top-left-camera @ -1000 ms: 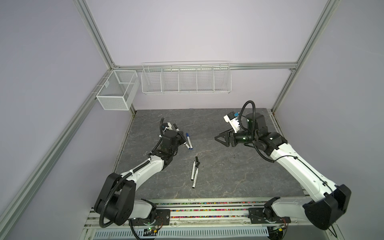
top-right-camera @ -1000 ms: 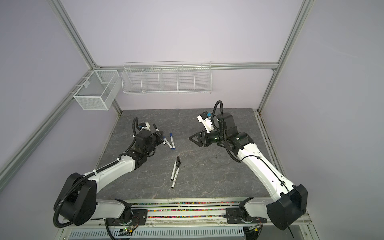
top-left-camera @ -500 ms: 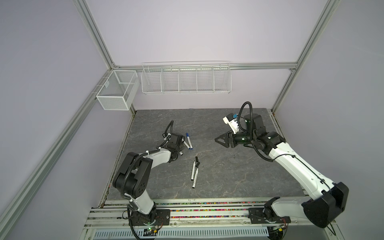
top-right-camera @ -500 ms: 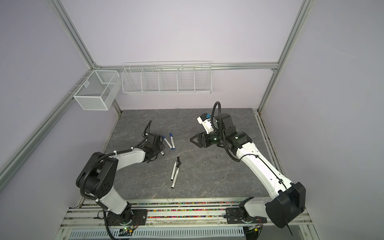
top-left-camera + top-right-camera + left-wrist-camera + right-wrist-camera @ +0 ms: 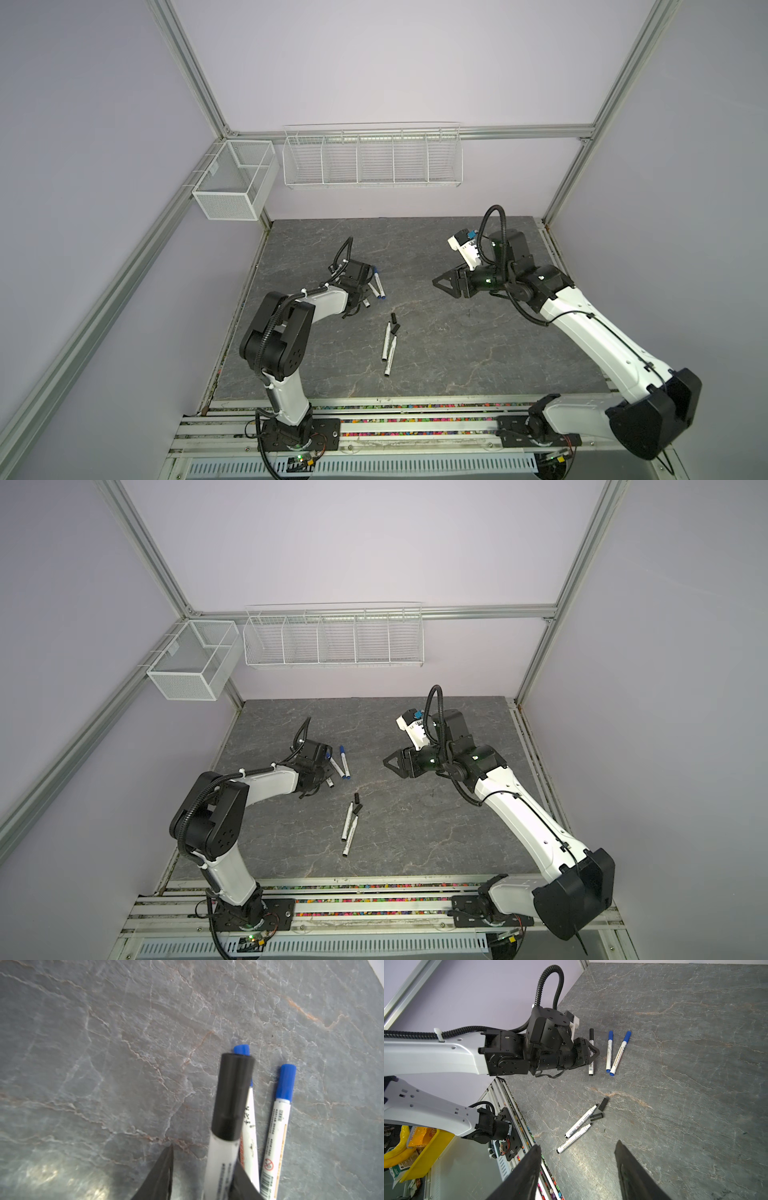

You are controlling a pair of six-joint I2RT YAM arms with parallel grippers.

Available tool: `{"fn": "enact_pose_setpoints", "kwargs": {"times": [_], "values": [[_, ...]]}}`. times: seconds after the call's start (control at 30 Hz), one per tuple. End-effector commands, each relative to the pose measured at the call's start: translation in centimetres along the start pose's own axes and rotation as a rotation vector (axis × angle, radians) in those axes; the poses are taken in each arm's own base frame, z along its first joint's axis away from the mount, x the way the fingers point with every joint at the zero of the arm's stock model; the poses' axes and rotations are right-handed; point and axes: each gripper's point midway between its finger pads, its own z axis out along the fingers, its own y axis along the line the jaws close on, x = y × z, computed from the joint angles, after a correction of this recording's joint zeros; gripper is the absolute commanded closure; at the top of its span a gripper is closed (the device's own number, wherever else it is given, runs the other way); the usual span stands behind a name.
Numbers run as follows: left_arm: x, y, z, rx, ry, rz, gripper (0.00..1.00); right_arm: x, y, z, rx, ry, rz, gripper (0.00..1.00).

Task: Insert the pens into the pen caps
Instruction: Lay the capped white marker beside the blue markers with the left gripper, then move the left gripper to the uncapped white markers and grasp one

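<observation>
My left hand (image 5: 593, 1052) is low at the desk (image 5: 457, 357), left of the centre in both top views. Its fingers are slightly spread around the black-capped pen (image 5: 228, 1118). In the left wrist view one finger (image 5: 164, 1169) stands apart from the barrel, with bare desk showing between them, while the other is right against the barrel, so the pen is between my fingers but not pinched. I cannot tell whether this pen rests fully on the desk. Just beside it, on the side toward the centre of the desk, lie the first blue-capped pen (image 5: 609, 1051) and the second blue-capped pen (image 5: 620, 1053). They make a narrow V, with the blue caps pointing to the back of the desk. Near the centre, lower in both top views, the first uncapped pen (image 5: 581, 1121) and the second uncapped pen (image 5: 574, 1138) lie side by side. The first black cap (image 5: 603, 1104) and the second black cap (image 5: 596, 1116) lie loose just beside their tips. My right hand (image 5: 437, 282) hangs above the desk, right of the centre, with the fingers wide apart and nothing between them.
</observation>
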Motion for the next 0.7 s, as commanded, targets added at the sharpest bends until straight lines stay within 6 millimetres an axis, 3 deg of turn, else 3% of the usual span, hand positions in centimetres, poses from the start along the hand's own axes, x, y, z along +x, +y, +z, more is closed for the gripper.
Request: {"fn": "enact_pose_setpoints", "kwargs": {"times": [0.0,0.1,0.43,0.67], "values": [[-0.7,-0.7,-0.4,0.02,-0.006,-0.034,0.58,0.6,0.0,-0.3,0.001,0.008,-0.021,0.4],[-0.5,-0.9,-0.5,0.033,0.006,-0.035,0.56,0.6,0.2,-0.3,-0.006,0.009,-0.021,0.4],[-0.1,0.0,-0.2,0.05,0.048,-0.052,0.35,1.0,0.1,-0.1,-0.008,0.025,-0.009,0.4],[0.1,0.7,0.7,0.058,0.088,-0.058,0.37,0.8,0.1,0.0,-0.013,0.026,-0.001,0.4]]}}
